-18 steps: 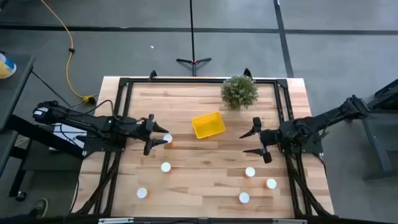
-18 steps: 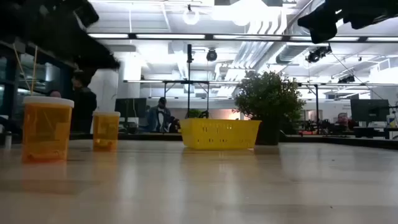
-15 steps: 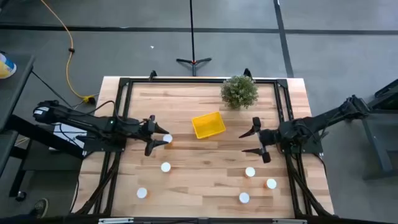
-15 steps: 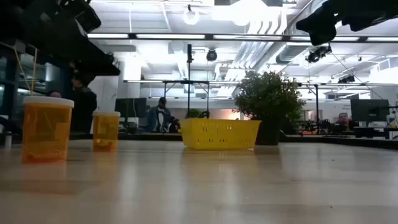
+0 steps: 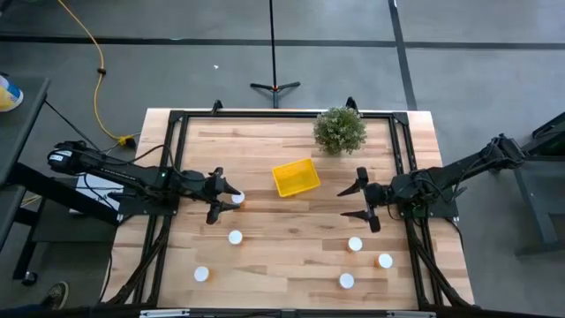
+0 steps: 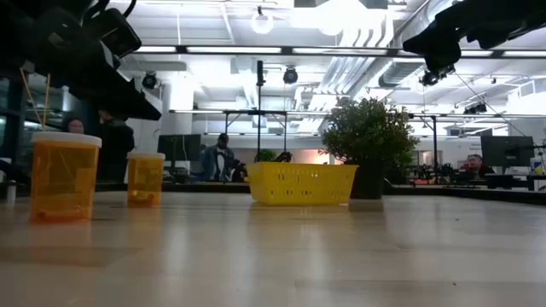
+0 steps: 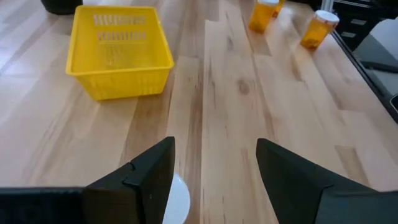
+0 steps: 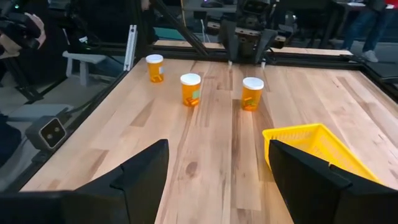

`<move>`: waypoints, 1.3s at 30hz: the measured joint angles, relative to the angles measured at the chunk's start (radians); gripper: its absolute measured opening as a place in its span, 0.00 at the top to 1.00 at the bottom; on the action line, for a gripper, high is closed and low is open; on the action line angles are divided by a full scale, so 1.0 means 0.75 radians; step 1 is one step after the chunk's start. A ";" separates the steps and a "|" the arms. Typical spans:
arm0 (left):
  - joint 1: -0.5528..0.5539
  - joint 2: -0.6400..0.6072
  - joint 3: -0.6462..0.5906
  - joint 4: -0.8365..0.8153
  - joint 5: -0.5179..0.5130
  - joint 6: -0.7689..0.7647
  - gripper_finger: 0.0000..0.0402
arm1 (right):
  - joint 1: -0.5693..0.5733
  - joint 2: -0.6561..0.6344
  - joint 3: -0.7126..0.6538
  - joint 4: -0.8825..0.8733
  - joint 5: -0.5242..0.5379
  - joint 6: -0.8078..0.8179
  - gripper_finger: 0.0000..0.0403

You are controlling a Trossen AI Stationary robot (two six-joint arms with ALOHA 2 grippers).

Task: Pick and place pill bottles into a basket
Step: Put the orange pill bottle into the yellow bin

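The yellow basket (image 5: 295, 177) stands on the table's middle, in front of the plant. Several orange pill bottles with white caps stand upright on the wood: one (image 5: 237, 198) just ahead of my left gripper (image 5: 221, 195), two more (image 5: 235, 237) (image 5: 201, 274) nearer the front, and three at the right front (image 5: 355, 244). My left gripper (image 7: 214, 180) is open; that bottle's white cap (image 7: 178, 200) shows beside one finger's inner side. My right gripper (image 5: 357, 201) (image 8: 217, 180) hangs open right of the basket (image 8: 311, 149), with nothing between its fingers.
A bushy potted plant (image 5: 340, 130) stands at the table's far edge behind the basket. A black frame (image 5: 265, 115) runs around the tabletop. Bare wood lies between the two grippers. People show in the room beyond the table in the low view.
My left gripper has sunk a little toward the table at the bottle beside it. My right gripper has drifted slightly toward the basket. Bottles and basket have stayed in place.
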 joint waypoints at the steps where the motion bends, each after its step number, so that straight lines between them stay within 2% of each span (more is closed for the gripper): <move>1: 0.000 0.000 0.001 -0.010 -0.005 0.000 0.35 | 0.000 0.000 0.000 0.000 0.001 0.000 0.34; 8: 0.000 0.000 0.001 -0.144 -0.021 0.005 0.35 | 0.000 0.000 0.000 -0.001 0.001 -0.002 0.34; 19: 0.000 0.034 0.001 -0.140 -0.155 0.145 0.35 | 0.000 0.000 0.000 -0.002 0.001 -0.001 0.34; 22: 0.000 0.082 0.002 -0.102 -0.163 0.145 0.29 | 0.000 0.000 0.000 -0.002 0.001 -0.001 0.34; 28: 0.001 0.193 0.002 -0.046 -0.164 0.145 0.07 | 0.000 0.000 0.000 -0.010 0.001 -0.001 0.34; 30: 0.000 0.218 0.002 -0.039 -0.166 0.141 0.02 | 0.000 0.000 0.000 -0.011 0.001 -0.001 0.34; 39: 0.001 0.296 0.002 -0.042 -0.188 0.145 0.11 | 0.000 0.000 0.000 -0.012 0.001 -0.001 0.34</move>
